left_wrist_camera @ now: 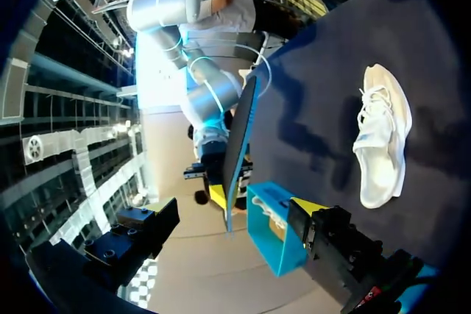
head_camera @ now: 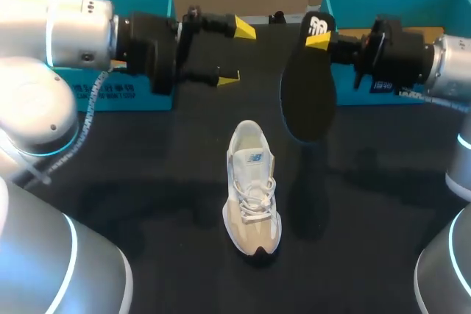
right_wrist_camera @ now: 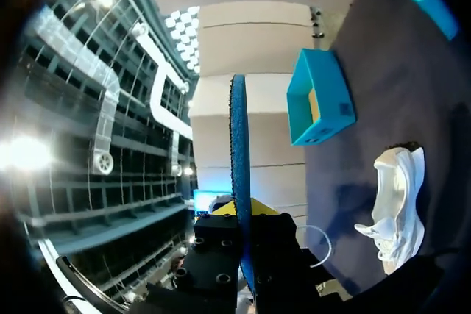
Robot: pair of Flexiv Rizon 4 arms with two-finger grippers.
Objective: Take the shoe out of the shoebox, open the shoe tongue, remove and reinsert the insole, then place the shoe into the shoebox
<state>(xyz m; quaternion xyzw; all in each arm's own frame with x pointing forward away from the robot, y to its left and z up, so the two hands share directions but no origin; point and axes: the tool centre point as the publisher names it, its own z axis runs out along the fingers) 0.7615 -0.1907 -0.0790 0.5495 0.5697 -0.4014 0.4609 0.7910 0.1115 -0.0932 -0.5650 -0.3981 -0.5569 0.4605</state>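
A white and beige sneaker point(head_camera: 252, 193) lies on the black table, toe toward me, laces tied; it also shows in the wrist views point(left_wrist_camera: 383, 134) point(right_wrist_camera: 397, 204). My right gripper point(head_camera: 320, 38) is shut on the heel end of a black insole point(head_camera: 307, 86), which hangs above the table behind and to the right of the shoe. In the right wrist view the insole point(right_wrist_camera: 239, 152) stands edge-on between the fingers of that gripper point(right_wrist_camera: 243, 211). My left gripper point(head_camera: 237, 53) is open and empty, in the air left of the insole point(left_wrist_camera: 239, 145).
A teal shoebox point(head_camera: 397, 5) with brown paper inside stands at the back right, under my right arm, also seen ahead of the left gripper point(left_wrist_camera: 272, 229). A second teal box point(head_camera: 125, 93) point(right_wrist_camera: 320, 97) sits at the back left beneath my left arm.
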